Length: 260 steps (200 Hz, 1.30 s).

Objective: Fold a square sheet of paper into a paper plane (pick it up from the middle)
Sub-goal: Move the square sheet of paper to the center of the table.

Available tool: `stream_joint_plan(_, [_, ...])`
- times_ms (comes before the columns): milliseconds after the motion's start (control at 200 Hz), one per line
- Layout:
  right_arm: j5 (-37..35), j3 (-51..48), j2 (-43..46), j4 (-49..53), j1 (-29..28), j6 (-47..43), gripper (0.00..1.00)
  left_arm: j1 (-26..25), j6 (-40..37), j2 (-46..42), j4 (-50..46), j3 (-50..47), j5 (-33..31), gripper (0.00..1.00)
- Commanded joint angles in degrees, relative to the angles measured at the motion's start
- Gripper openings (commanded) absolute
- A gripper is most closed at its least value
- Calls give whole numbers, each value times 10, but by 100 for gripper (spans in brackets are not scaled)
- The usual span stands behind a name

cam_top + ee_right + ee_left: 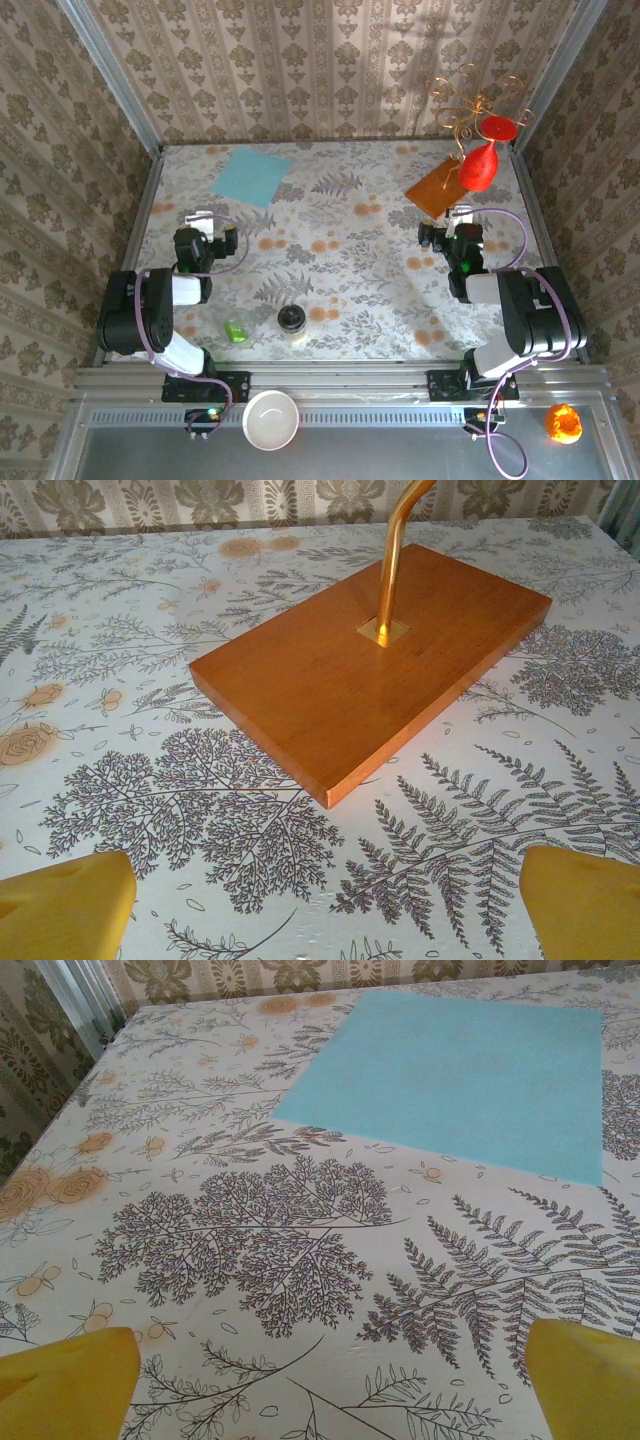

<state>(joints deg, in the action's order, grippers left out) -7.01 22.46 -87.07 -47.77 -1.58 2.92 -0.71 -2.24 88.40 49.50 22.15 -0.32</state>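
Observation:
The square sheet of paper (250,175), light blue, lies flat and uncreased on the flower-patterned table at the back left. In the left wrist view the sheet (470,1075) sits ahead and to the right. My left gripper (203,222) hovers just short of the sheet's near edge, open, its yellow fingertips (65,1385) wide apart with bare table between them. My right gripper (455,218) stands open at the right, in front of an orange-brown wooden board (370,670). Its fingertips (585,900) hold nothing. The paper plane is out of view.
The wooden board (440,185) carries a gold wire stand (395,555) with red pieces (485,155) hanging from it. A small jar (292,322) and a green item (237,329) sit near the front edge. A white bowl (271,419) and an orange object (563,423) lie off the table in front.

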Motion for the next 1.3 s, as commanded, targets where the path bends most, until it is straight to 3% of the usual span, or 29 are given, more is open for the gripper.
stream_joint_plan(0, [0, 2, 42, 12, -7, -17, 100, -8, -11, -25, -6, 7, -16, 100])
stream_joint_plan(200, [-30, -9, 162, 99, -15, 1, 100, -14, 10, -125, -158, 36, -41, 100])
stream_joint_plan(345, [-37, 3, 235, 203, -19, 44, 100, -19, 70, -198, -257, 56, -48, 100])
stream_joint_plan(605, [-52, 56, 332, 438, -24, 196, 100, -25, 208, -260, -526, 173, -3, 100])
stream_joint_plan(790, [-47, 98, 312, 522, -36, 295, 100, -28, 251, -185, -594, 256, 111, 100])
stream_joint_plan(1000, [13, 174, 202, 562, -79, 339, 100, -59, 265, -40, -651, 373, 134, 99])
stream_joint_plan(1165, [72, 249, 79, 555, -137, 348, 100, -74, 288, 101, -693, 493, 133, 87])
stream_joint_plan(1295, [101, 325, -29, 567, -174, 356, 91, -74, 313, 197, -703, 578, 146, 71])
